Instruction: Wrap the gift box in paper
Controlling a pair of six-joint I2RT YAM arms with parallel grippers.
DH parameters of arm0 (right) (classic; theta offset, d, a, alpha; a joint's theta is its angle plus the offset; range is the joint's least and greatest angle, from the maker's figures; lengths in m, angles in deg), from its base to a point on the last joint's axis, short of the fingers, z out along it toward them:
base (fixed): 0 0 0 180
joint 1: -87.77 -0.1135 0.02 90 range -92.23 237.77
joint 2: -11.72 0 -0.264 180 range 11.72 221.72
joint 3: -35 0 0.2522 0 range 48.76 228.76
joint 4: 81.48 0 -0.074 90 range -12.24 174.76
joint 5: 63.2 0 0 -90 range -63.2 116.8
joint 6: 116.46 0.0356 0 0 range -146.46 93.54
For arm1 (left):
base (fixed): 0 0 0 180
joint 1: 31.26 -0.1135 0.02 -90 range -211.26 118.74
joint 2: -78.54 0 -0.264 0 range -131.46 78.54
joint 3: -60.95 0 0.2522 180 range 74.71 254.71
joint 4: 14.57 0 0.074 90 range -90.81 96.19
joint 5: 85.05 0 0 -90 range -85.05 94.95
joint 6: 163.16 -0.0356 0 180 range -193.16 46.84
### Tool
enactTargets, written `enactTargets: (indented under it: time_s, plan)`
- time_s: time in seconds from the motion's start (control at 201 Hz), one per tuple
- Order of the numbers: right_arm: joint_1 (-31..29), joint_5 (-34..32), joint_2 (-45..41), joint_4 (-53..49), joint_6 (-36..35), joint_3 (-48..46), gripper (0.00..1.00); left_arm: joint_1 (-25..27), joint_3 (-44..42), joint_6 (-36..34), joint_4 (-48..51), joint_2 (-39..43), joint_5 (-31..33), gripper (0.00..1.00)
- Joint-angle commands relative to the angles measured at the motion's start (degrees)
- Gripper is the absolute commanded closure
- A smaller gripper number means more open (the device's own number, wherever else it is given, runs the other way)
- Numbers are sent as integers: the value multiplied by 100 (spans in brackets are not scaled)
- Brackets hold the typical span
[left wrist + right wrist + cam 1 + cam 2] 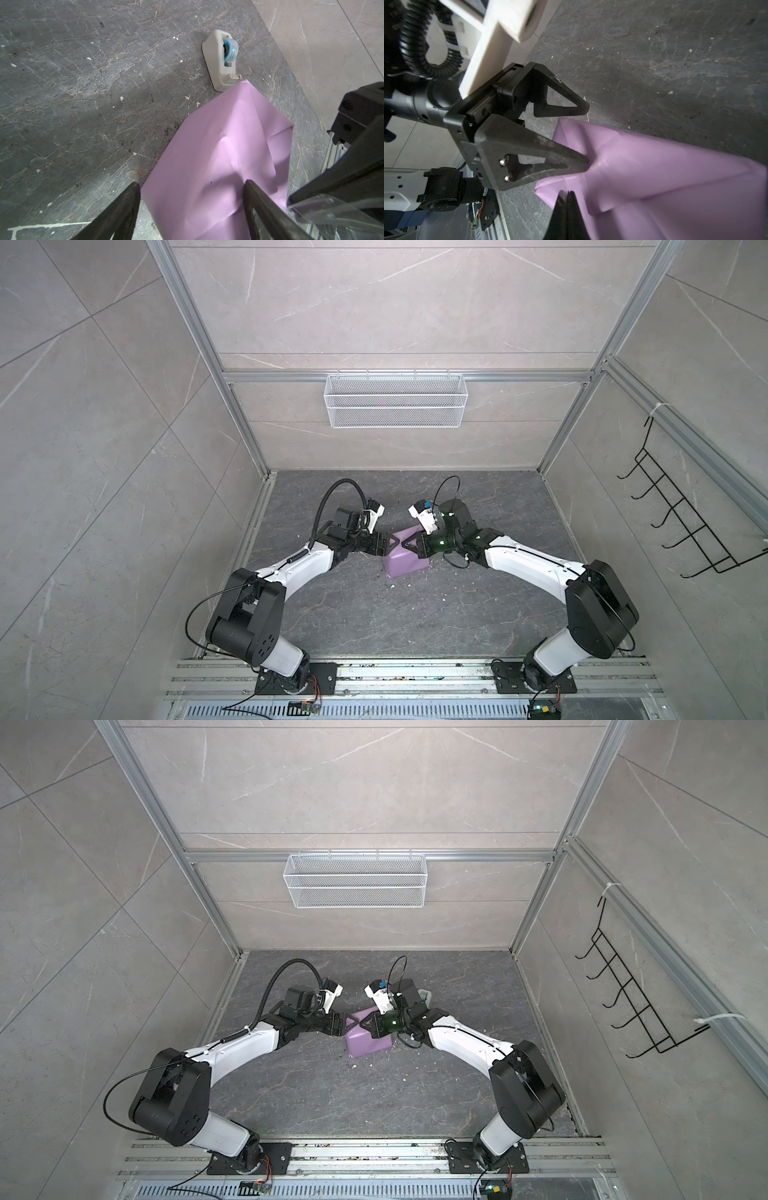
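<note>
- While the paper (405,558) is already bunched into a lilac bundle in the middle of the bench (374,614), we think we are at the fold-and-tape step. We are working on the end of the bundle that faces our left arm.
- We cannot see the gift box. We guess it is inside the paper.
- Our left fingers (122,209) are wide apart. The end of the paper sits between them, and one finger seems to touch it.
- Our right fingers (574,220) are pressed together at the paper's edge. A clear strip (324,209) hangs by them, maybe tape. We cannot tell if they pinch the strip or the paper.
- Next, we think, the loose end must be pushed flat and held there so the strip can stick it down. We should go slowly, because thin paper can tear.
- We count one paper, one tape holder (220,62) right by the paper's corner, two arms, one wire basket (395,400), one hook rack (685,526) and many white crumbs.
</note>
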Motion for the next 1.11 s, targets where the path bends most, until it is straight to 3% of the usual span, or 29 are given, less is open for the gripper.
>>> enactTargets:
  time_s: [0.0, 0.279, 0.692, 1.105]
  plan:
    - [-29, -79, 113, -30, -31, 119, 100, 4, -127, -232, 413, -35, 51, 21]
    - [-21, -233, 232, -173, -253, 207, 100, 4, -127, -232, 418, -49, 46, 21]
    - [-12, -574, 321, -540, -1147, 274, 100, 4, -126, -228, 410, -60, 52, 21]
    - [33, -389, 242, -693, -1113, 520, 100, 4, -131, -224, 407, -55, 38, 21]
